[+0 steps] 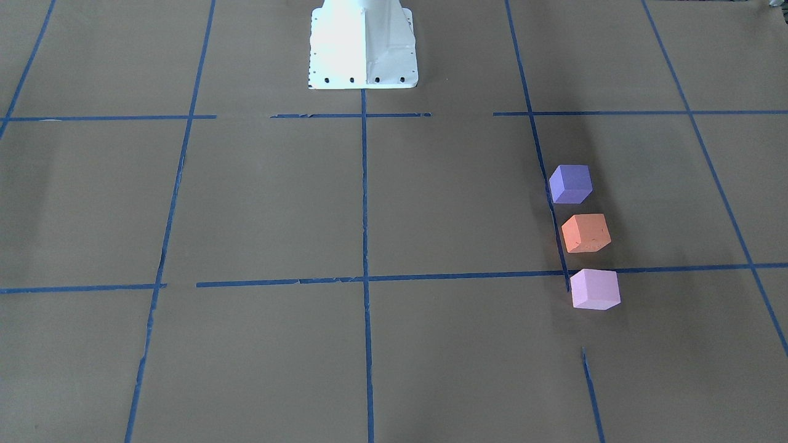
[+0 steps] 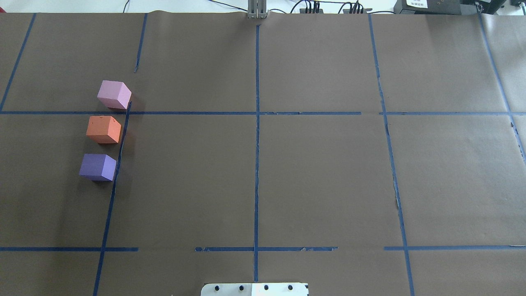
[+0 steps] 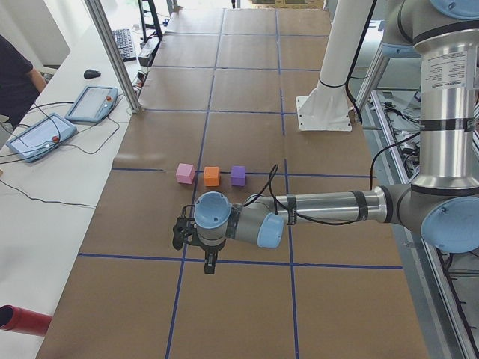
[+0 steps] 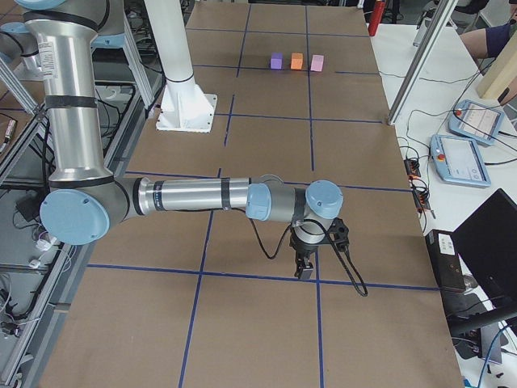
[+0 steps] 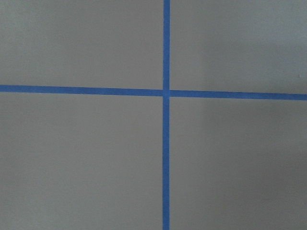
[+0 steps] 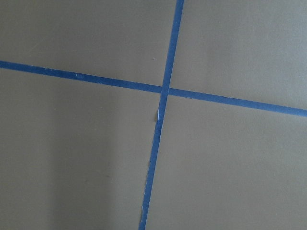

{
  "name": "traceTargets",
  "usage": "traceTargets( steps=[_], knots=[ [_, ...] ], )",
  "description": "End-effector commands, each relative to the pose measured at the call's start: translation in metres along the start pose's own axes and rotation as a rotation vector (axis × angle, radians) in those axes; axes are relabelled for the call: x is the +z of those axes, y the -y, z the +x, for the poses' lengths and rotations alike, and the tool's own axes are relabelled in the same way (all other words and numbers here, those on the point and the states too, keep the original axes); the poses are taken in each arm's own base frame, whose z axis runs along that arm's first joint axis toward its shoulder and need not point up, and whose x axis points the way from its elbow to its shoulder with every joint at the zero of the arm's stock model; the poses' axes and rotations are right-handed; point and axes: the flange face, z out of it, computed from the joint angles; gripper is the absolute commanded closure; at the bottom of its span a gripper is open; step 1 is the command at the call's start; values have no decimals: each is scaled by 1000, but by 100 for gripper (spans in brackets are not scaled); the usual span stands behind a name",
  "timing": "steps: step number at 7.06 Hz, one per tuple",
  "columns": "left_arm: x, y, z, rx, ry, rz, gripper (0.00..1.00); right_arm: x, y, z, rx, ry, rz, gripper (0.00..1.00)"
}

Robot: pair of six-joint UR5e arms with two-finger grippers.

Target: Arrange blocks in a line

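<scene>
seen from the left end of the table (image 3: 247, 97): closest to me, the left hand (image 3: 209, 263) hangs pointing down over a crossing of blue tape (image 3: 344, 266) on the brown paper cover. it shows only from this side angle, so i cannot tell whether its fingers are spread or pressed together. its own camera sees bare paper and a tape cross, no block.

beyond that hand, further along the table toward its middle, sit the three blocks, resting on the paper with nothing gripping them. they form a short row whose long axis runs away from the robot toward the operators' side, hugging one tape line. nearest the robot is the blue-purple block (image 2: 97, 167), then the orange block (image 2: 103, 129), then the pale pink block (image 2: 114, 94), its corner at a tape crossing. narrow gaps part them; none touch. each is a small matte cube, foam-like; the orange one has small dents. all sit turned slightly off the grid.

far off, at the table's other end, the right hand (image 4: 305, 271) hangs over another tape crossing; its state cannot be told either.

the row looks formed. any tidying would fall to the left arm, much the nearer.
</scene>
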Motion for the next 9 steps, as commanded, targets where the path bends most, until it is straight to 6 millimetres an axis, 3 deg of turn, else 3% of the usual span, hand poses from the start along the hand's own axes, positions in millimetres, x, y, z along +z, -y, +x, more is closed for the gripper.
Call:
traceTargets(
  steps=[1, 7, 9],
  knots=[
    [-13, -1, -20, 11, 79, -21, 0, 0, 0, 0, 0, 0, 0, 0],
    [-49, -1, -9, -1, 81, 1, 0, 0, 0, 0, 0, 0, 0, 0],
    [-46, -5, -10, 17, 80, -6, 0, 0, 0, 0, 0, 0, 0, 0]
  ],
)
